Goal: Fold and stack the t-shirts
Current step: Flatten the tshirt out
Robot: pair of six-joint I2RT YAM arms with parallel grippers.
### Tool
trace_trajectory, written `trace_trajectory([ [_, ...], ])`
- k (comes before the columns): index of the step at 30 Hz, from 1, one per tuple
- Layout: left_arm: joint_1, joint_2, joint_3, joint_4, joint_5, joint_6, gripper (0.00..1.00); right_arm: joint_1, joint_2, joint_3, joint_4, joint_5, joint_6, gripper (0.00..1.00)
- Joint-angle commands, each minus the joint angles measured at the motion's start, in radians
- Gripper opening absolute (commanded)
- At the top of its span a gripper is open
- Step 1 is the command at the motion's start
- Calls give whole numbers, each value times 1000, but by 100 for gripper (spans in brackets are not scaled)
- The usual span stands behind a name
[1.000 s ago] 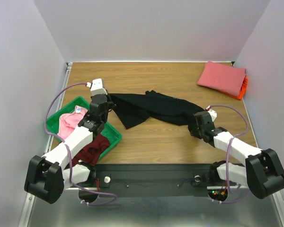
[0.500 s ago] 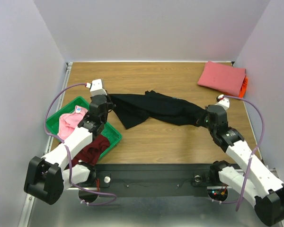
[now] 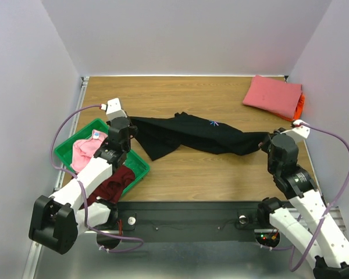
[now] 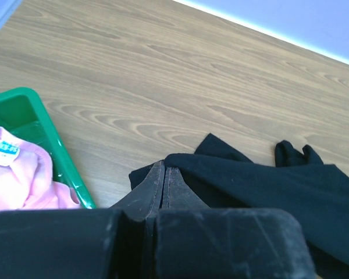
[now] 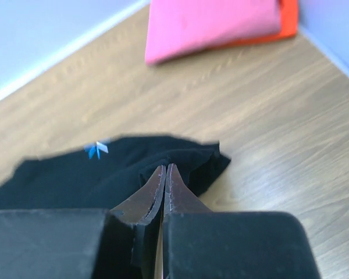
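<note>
Both the left gripper [image 3: 132, 123] and right gripper [image 3: 266, 140] pinch the black t-shirt [image 3: 192, 136] by its ends. A green tray [image 3: 141, 169] sits just beside its left end. A folded coral-pink tee [image 3: 272, 95] lies beyond its right.

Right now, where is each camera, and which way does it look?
Top external: high behind the arms, looking down on the wooden table; both arms show, left gripper and right gripper pinching the big black cloth t-shirt.
Left wrist: on left arm, facing forward; shut fingers, green plastic tray.
Right wrist: on right arm, facing the folded pink and orange t-shirts; shut fingers.
All share the black t-shirt.
</note>
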Motion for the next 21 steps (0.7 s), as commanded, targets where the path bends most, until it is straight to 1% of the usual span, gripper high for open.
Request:
trace_trajectory([
  [1,11,-50,-1,30,-43,-11,0,6,-14,77,16,120,-12,0],
  [5,11,-49,-7,38,1,-5,0,6,35,74,16,131,-1,0],
  [6,11,-47,-8,39,10,-4,0,7,60,55,16,128,11,4],
  [7,11,-39,-1,39,18,-1,0,6,83,49,18,128,13,10],
  [9,11,-29,0,39,36,1,0,6,124,41,16,138,8,26],
  [10,11,-18,3,38,42,2,0,6,177,41,18,125,-16,48],
  [11,11,-15,8,38,58,2,0,7,204,41,22,61,-27,56],
  [12,11,-12,9,35,64,4,0,6,237,41,27,15,-32,61],
  [13,11,-10,9,35,66,4,0,7,262,35,34,-36,-30,62],
  [14,11,-9,9,36,66,4,0,12,311,2,80,-135,-30,63],
  [15,11,-12,8,36,66,4,0,34,331,-24,103,-161,-17,65],
  [17,11,-16,6,33,62,2,0,71,369,-78,146,-188,3,66],
  [18,11,-19,5,36,61,-1,0,108,408,-87,171,-198,26,66],
  [21,11,-15,5,38,63,-1,0,157,477,-98,192,-219,54,66],
])
